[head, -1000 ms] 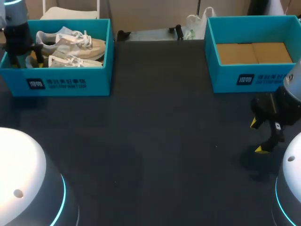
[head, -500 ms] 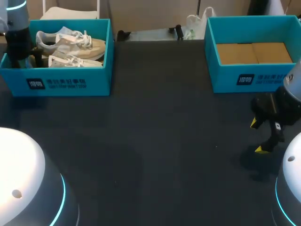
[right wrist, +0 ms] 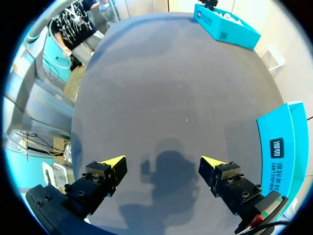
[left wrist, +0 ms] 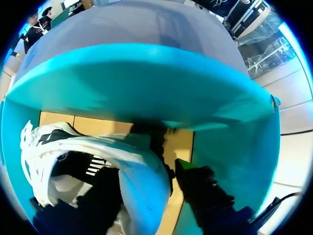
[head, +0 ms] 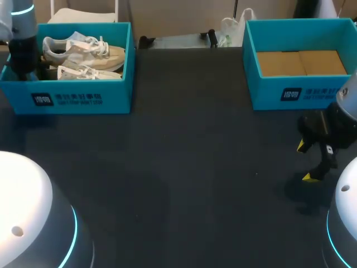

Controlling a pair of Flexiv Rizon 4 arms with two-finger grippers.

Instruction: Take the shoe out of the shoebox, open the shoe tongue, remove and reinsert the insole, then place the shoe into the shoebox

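Note:
Two white and beige shoes lie in the teal shoebox [head: 83,97] at the table's back left: one shoe [head: 83,50] behind, the other [head: 83,72] in front. My left arm [head: 22,50] reaches down into the box's left end. In the left wrist view my left gripper [left wrist: 144,181] straddles the heel of a white shoe [left wrist: 88,147]. One finger is inside the shoe; the other [left wrist: 195,186] stands just outside the heel, and I see no firm grip. My right gripper [head: 304,162] hangs open over bare table at the right, its fingers [right wrist: 163,164] wide apart and empty.
A second teal box [head: 290,95] with a brown cardboard floor stands at the back right, just beyond my right gripper. The near wall of the left shoebox [left wrist: 137,83] rises close ahead of my left gripper. Dark tabletop [head: 184,167] stretches between the boxes.
My left arm has shifted slightly lower at the shoebox's left end. The shoes, the boxes and my right arm have not moved.

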